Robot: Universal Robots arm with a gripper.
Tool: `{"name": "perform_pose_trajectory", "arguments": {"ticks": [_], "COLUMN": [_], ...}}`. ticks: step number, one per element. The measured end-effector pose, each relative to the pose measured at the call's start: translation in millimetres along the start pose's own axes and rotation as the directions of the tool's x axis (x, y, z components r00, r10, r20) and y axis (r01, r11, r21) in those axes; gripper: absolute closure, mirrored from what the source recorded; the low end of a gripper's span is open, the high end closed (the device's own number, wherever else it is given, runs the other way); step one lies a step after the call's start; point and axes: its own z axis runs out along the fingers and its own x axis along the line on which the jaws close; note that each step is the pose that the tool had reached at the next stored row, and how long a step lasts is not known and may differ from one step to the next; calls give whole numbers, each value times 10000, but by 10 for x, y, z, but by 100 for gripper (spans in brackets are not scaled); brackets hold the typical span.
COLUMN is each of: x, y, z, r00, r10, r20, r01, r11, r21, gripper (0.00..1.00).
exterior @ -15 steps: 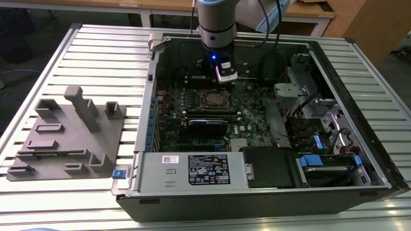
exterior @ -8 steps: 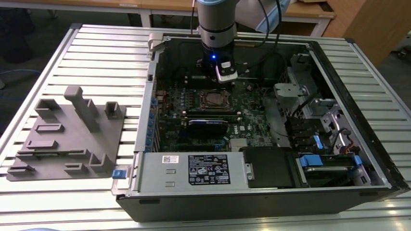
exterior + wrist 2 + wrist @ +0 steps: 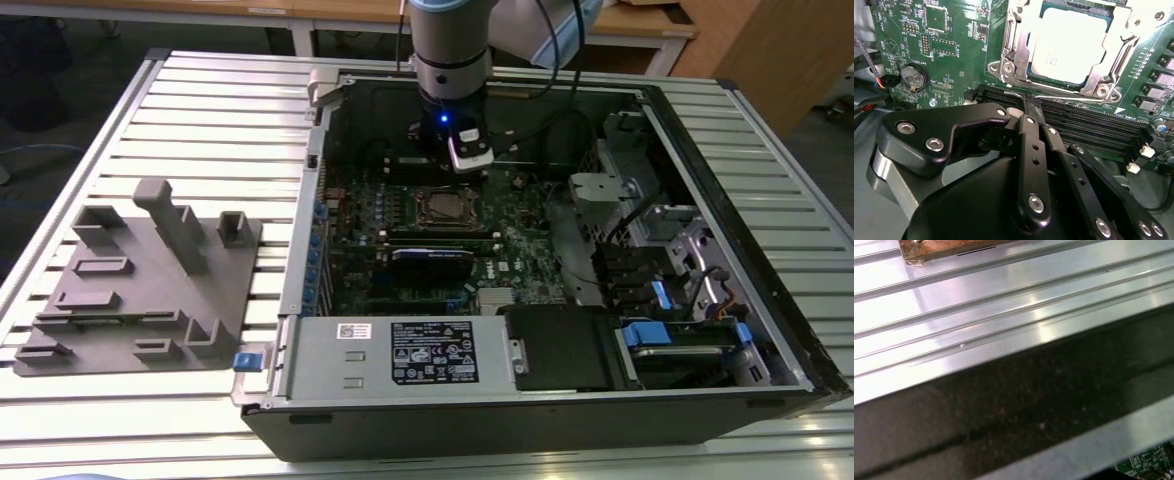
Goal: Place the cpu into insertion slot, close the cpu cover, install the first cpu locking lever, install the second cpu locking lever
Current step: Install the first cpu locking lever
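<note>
The cpu [image 3: 1069, 45], with its dull silver top, lies in the insertion slot [image 3: 441, 208] on the green board. The cpu cover [image 3: 1016, 42], a silvery frame, lies flat around the chip. A thin wire locking lever [image 3: 1069, 97] runs along the socket's edge beside the long memory slots. My gripper [image 3: 1029, 102] is shut, its black fingers [image 3: 1033, 150] pressed together with the tips right at that wire; whether they touch it I cannot tell. In the exterior view my gripper [image 3: 466, 160] hangs over the board just behind the socket.
The open computer case [image 3: 747, 200] lies on a slatted aluminium table [image 3: 979, 295]. Long black memory slots [image 3: 1089, 122] and a coin battery [image 3: 914, 77] flank the socket. A grey fixture block [image 3: 134, 280] sits at the exterior view's left. Power supply [image 3: 427, 350] and drive bays [image 3: 667, 300] fill the case's near side.
</note>
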Motion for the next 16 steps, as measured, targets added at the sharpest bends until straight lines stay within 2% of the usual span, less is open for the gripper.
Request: {"name": "perform_pose_trajectory", "arguments": {"ticks": [10, 16], "x": [-3, -5], "y": [-10, -15], "z": [3, 2], "r00": [10000, 10000], "r10": [-21, -41], "r20": [-2, 22], "r01": [21, 41], "r11": [10000, 10000], "r21": [-4, 29], "gripper": [89, 89]}}
